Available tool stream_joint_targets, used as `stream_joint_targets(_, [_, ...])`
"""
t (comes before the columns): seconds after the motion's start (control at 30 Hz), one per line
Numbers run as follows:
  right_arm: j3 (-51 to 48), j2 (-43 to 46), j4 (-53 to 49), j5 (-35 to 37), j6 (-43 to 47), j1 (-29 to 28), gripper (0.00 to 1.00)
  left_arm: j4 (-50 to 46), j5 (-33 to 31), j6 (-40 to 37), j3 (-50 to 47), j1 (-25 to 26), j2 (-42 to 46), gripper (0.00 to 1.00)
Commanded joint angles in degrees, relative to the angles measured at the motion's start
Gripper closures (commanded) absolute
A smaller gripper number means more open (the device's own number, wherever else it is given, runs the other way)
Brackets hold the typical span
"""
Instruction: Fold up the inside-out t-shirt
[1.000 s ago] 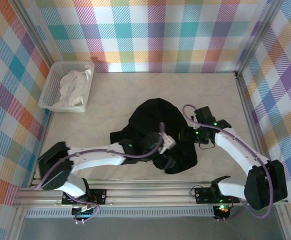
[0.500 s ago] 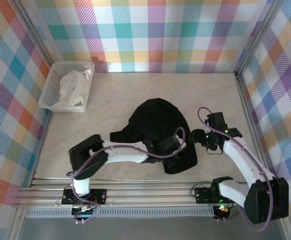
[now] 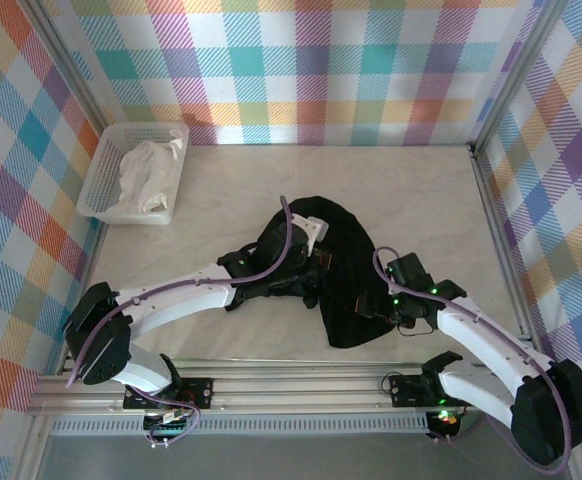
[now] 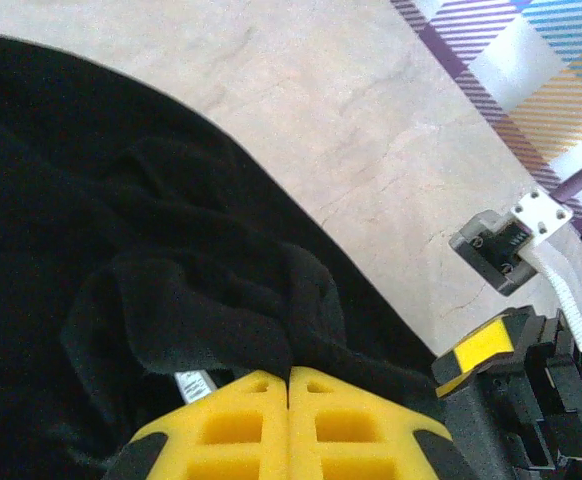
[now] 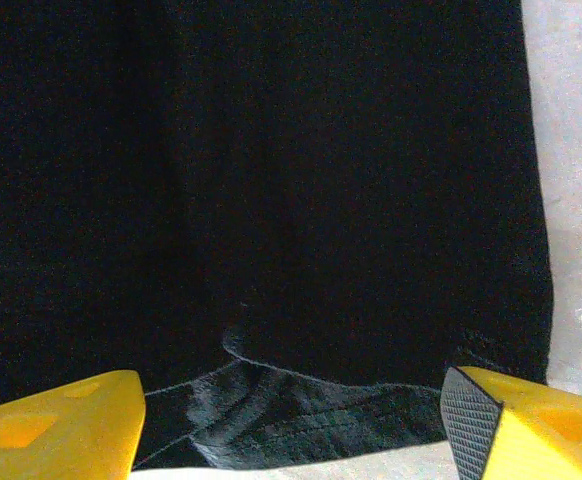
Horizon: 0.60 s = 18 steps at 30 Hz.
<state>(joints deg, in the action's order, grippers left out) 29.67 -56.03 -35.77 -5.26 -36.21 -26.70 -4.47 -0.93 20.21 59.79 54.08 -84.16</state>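
Jaws shut on a pinched fold, the left gripper [image 4: 289, 372] holds the middle of the crumpled black fabric inside-out t-shirt [image 3: 351, 250] lying mid-way across the pale marbled table [image 3: 221, 190], while the right gripper [image 5: 291, 392], jaws wide apart and empty, hovers at its near-right hem.

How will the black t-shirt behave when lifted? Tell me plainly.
Likely floppy: the t-shirt bunches into soft folds at the shut left gripper. Probably light: its hem lies thin and flat before the open right gripper. Pulled, it would probably drape and trail.
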Motion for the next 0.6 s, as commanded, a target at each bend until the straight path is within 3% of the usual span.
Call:
stream_joint_targets(0.0, [-0.28, 1.03, -2.41, 6.37, -3.69, -1.32, 0.2, -1.31, -0.14, 1.73, -0.63, -1.32, 3.26, 1.0])
stream_joint_targets(0.13, [0.04, 3.15, -6.57, 13.32, -5.85, -1.34, 0.21, -1.8, -0.44, 2.24, -1.47, -2.63, 5.52, 1.0])
stream_joint_targets(0.33, [-1.79, -5.5, 0.44, 11.44, -6.75, -1.34, 0.29, -2.09, -0.74, 2.6, -3.04, -3.96, 8.95, 1.0])
stream_joint_targets(0.4, [-2.08, -8.8, 3.54, 10.69, -6.45, -1.34, 0.41, -2.17, -0.89, 2.76, -3.63, -4.37, 10.05, 1.0])
stream_joint_targets(0.57, [5.93, -6.14, 5.92, 12.38, 1.97, -0.93, 0.92, -3.5, -3.1, 3.11, -3.68, -7.22, 13.89, 1.0])
